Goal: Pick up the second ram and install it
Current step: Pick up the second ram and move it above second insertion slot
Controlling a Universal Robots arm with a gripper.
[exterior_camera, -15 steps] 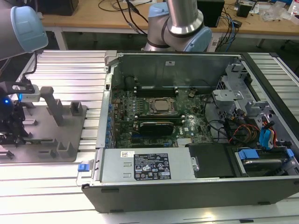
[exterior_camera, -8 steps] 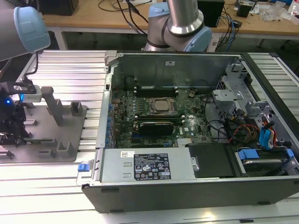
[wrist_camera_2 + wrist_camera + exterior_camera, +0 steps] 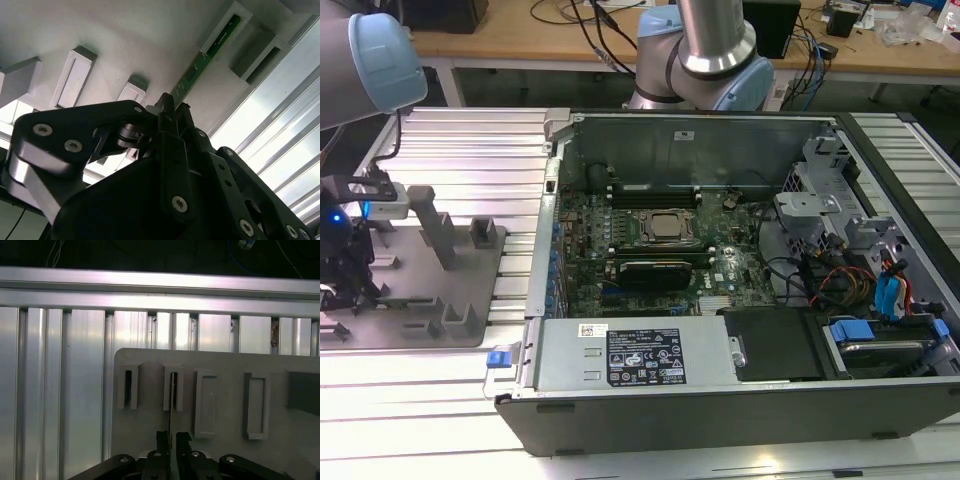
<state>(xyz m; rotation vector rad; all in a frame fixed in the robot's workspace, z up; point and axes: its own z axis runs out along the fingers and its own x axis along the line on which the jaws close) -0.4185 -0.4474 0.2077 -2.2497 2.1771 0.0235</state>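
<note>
Well, memory stick (image 3: 210, 52): standing on edge in a slot of the grey holder plate (image 3: 225, 362), not yet lifted out.
Progress: early; pick-up and install both remain, and the open computer case (image 3: 720, 135) is well apart.
Look: slim, long, flat, with a green edge.
Gripper (image 3: 171, 440): at the stick's near end; I cannot tell whether the jaws are clamped.

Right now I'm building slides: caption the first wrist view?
End effector astride the memory stick, whose far end sits in a grey fixture slot.
</note>
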